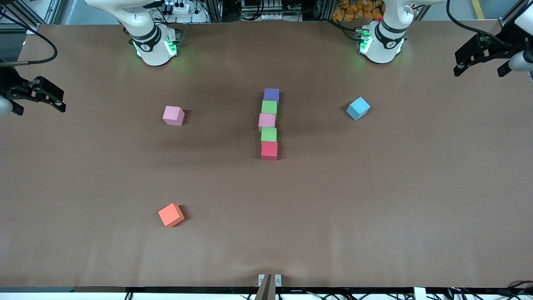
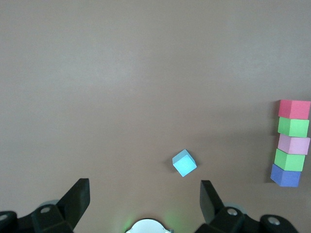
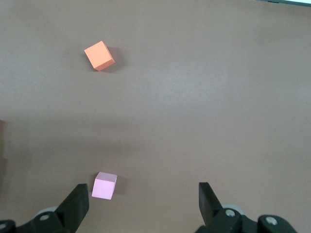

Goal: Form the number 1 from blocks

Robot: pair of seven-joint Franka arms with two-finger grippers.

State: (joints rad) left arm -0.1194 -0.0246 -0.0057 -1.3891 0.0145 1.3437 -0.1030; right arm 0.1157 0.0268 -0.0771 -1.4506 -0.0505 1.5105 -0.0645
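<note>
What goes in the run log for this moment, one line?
column: five blocks | loose: pink block, orange block, light blue block | left gripper open, moving | right gripper open, waiting

High front camera, two downward wrist cameras

The brown table [image 1: 374,200] held a middle row of five blocks [image 1: 269,123], plus pink block [image 1: 173,115], orange block [image 1: 171,215] and blue block [image 1: 358,108] apart.

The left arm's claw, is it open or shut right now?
Open. In the left wrist view the left claw has its two fingers spread wide with bare table between them, holding nothing; the light blue block lies apart.
</note>
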